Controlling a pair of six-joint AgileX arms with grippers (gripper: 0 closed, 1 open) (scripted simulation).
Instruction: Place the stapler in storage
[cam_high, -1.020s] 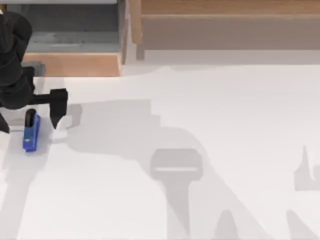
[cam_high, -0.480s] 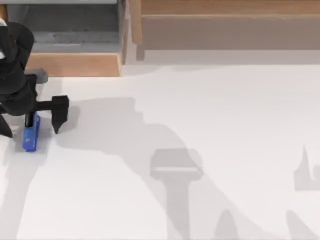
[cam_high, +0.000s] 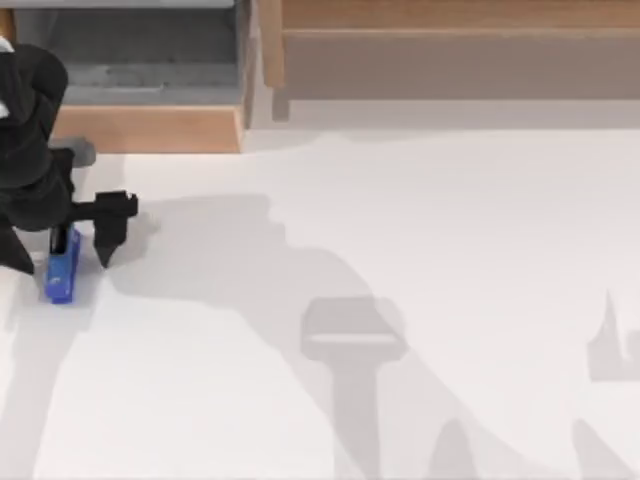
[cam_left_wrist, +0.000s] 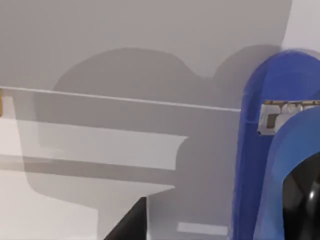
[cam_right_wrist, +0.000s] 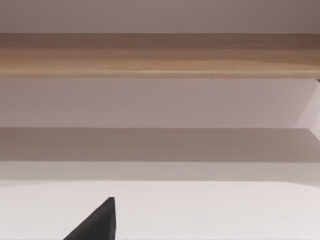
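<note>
The blue stapler (cam_high: 62, 270) with a black end lies flat on the white table at the far left. My left gripper (cam_high: 60, 252) hangs over its black end, open, with one finger (cam_high: 107, 238) to the stapler's right and the other at the frame's left edge. Neither finger touches the stapler. In the left wrist view the stapler (cam_left_wrist: 260, 165) is very close, with one dark fingertip (cam_left_wrist: 132, 222) beside it. A dark bit of my right gripper (cam_right_wrist: 97, 222) sits in front of the wooden furniture.
An open wooden drawer (cam_high: 150, 128) with a grey inside stands just behind the left gripper. The wooden cabinet body (cam_high: 450, 60) runs along the back edge to the right. Arm shadows cross the white table.
The left gripper has sunk around the stapler and its right finger has come slightly inward. The stapler has not moved.
</note>
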